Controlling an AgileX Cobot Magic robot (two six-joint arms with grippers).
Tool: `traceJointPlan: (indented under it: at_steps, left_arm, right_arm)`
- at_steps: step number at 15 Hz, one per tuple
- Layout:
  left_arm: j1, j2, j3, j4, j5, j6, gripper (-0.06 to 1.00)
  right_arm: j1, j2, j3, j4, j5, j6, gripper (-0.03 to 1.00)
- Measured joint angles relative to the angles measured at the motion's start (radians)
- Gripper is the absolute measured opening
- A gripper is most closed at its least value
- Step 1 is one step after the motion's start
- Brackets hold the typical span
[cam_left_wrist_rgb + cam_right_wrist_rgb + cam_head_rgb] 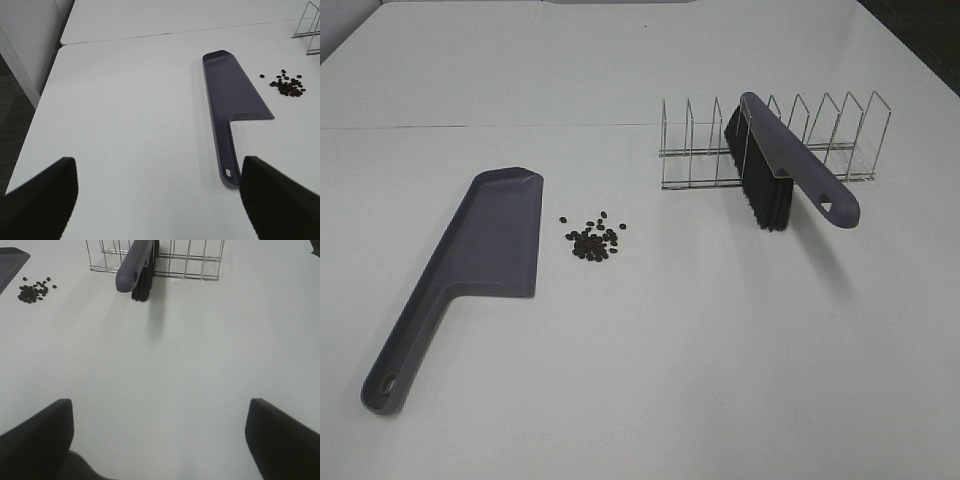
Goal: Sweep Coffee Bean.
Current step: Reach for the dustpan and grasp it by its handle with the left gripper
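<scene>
Nothing is in hand yet: the left gripper [156, 160] and the right gripper [159, 401] hang over the white table [720, 350], jaws spread wide with nothing between them. The coffee beans [593, 240] lie in a small loose heap a little left of centre in the high view, just beside the long edge of the grey-purple dustpan [485, 240]. The dustpan lies flat at centre left, its handle [400, 355] running toward the lower left. The brush [775, 160] leans in the wire rack [700, 153] at upper right, bristles [765, 195] down, its handle end [830, 205] jutting toward the lower right. The step, as I judge it, is fetching the tools. The right gripper should close on that free handle end, clear of the rack wires, and lift up and out rather than drag sideways. The left should pinch the dustpan's handle and avoid nudging the pan into the heap, since beans roll easily and a few sit apart.
</scene>
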Motion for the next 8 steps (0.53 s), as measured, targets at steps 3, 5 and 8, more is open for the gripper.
traceJointPlan:
  at_steps: [3, 5, 8]
  left_arm:
    - [0.000, 0.000, 0.000, 0.000, 0.000, 0.000, 0.81]
    - [0.000, 0.000, 0.000, 0.000, 0.000, 0.000, 0.81]
    - [0.000, 0.000, 0.000, 0.000, 0.000, 0.000, 0.81]
  right_arm:
    - [0.000, 0.000, 0.000, 0.000, 0.000, 0.000, 0.79]
    - [0.000, 0.000, 0.000, 0.000, 0.000, 0.000, 0.79]
    - [0.000, 0.000, 0.000, 0.000, 0.000, 0.000, 0.79]
